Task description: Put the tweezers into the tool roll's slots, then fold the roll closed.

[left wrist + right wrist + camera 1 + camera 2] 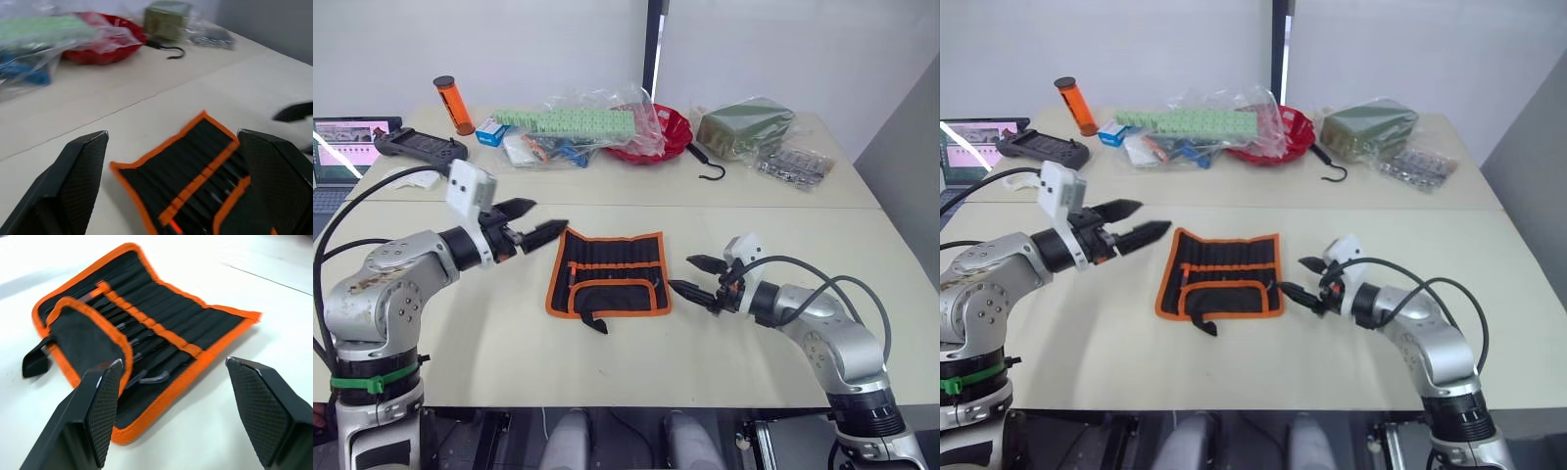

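The tool roll (607, 272), black with orange edging, lies flat at the table's middle. Its near flap (88, 338) is folded up over the lower slots, and its black strap (593, 323) sticks out at the near edge. Slim black tweezers (152, 377) sit in the slots (161, 318), partly covered by the flap. My left gripper (546, 217) hovers open just left of the roll's far left corner. At the roll's right edge, low over the table, my right gripper (681, 273) is open. Neither holds anything.
At the back of the table are a red bowl (658, 137), clear bags of green parts (570, 122), a green packet (742, 127), a black hook (709, 168), an orange cylinder (453, 104), a controller (419, 147) and a laptop (340, 147). A seam (754, 206) crosses the tabletop.
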Robot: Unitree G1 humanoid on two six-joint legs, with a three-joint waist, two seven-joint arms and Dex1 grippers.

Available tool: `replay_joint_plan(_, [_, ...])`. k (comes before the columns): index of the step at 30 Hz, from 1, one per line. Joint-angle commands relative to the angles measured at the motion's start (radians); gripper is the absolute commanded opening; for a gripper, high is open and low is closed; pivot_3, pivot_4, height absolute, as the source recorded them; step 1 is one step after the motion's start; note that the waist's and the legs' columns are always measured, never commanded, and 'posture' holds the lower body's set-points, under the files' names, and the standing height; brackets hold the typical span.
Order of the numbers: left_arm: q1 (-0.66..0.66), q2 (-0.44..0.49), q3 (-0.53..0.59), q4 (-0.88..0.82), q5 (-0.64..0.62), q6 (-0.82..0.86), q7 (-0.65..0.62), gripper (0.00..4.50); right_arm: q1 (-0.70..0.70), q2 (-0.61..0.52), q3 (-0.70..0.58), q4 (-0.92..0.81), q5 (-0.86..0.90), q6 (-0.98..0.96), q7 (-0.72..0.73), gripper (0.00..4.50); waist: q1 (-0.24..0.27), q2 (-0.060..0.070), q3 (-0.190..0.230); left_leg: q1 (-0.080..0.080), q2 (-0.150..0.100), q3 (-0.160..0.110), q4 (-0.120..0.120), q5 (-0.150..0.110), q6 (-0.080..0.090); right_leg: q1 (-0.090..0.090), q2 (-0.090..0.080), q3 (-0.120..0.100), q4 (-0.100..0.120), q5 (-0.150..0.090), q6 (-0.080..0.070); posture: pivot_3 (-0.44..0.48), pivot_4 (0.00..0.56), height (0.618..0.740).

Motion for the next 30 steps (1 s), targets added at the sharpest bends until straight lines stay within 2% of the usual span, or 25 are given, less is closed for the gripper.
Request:
replay_joint_plan(1, [0.069, 0.062, -0.097, -0.067, 0.030, -0.127, -0.113, 3.32, -0.024, 0.034, -0.057, -0.034, 0.019, 0.069, -0.104, 3.59, -0.002, 0.000, 0.000, 0.000, 0.000, 0.000, 0.000, 0.000, 0.000, 0.000, 0.000, 0.000, 0.000, 0.000, 0.000, 0.000, 0.150, 0.740])
replay_joint_plan(5, [0.112, 0.082, -0.155, -0.047, 0.073, -0.217, -0.142, 1.98, -0.040, 0.063, -0.067, -0.046, 0.053, 0.196, -0.167, 3.59, -0.001, 0.000, 0.000, 0.000, 0.000, 0.000, 0.000, 0.000, 0.000, 0.000, 0.001, 0.000, 0.000, 0.000, 0.000, 0.000, 0.150, 0.740])
replay_joint_plan(8, [0.122, 0.086, -0.150, -0.039, 0.061, -0.241, -0.158, 0.91, -0.058, 0.086, -0.108, -0.044, 0.143, 0.365, -0.200, 3.59, -0.002, 0.000, 0.000, 0.000, 0.000, 0.000, 0.000, 0.000, 0.000, 0.000, 0.000, 0.000, 0.000, 0.000, 0.000, 0.000, 0.150, 0.740])
replay_joint_plan(11, [0.154, 0.103, -0.129, -0.040, 0.044, -0.264, -0.188, 0.02, -0.070, 0.118, -0.158, -0.039, 0.242, 0.492, -0.218, 3.59, -0.004, 0.000, 0.000, 0.000, 0.000, 0.000, 0.000, 0.000, 0.000, 0.000, 0.001, 0.000, 0.000, 0.000, 0.000, 0.000, 0.150, 0.740])
replay_joint_plan(15, [0.204, 0.127, -0.088, -0.048, 0.017, -0.287, -0.229, 0.02, -0.082, 0.125, -0.173, -0.030, 0.279, 0.557, -0.237, 3.59, -0.007, 0.001, 0.000, 0.000, 0.001, 0.000, -0.001, 0.000, 0.000, -0.001, 0.001, 0.000, 0.000, 0.000, 0.000, 0.000, 0.150, 0.740])
replay_joint_plan(21, [0.268, 0.165, -0.003, -0.047, -0.034, -0.300, -0.268, 0.02, -0.136, 0.099, -0.136, 0.064, 0.248, 0.535, -0.207, 3.59, -0.008, 0.001, 0.001, 0.000, 0.001, 0.000, 0.000, 0.000, 0.000, -0.001, 0.001, 0.000, 0.000, 0.000, 0.000, 0.000, 0.150, 0.740])
replay_joint_plan(30, [0.431, 0.218, 0.129, -0.056, -0.015, -0.358, -0.283, 0.02, -0.241, 0.112, -0.043, 0.222, 0.209, 0.465, -0.116, 3.59, -0.013, 0.001, 0.001, 0.000, 0.002, 0.001, -0.001, 0.000, 0.000, -0.001, 0.002, 0.000, -0.001, 0.000, -0.001, 0.000, 0.150, 0.740])
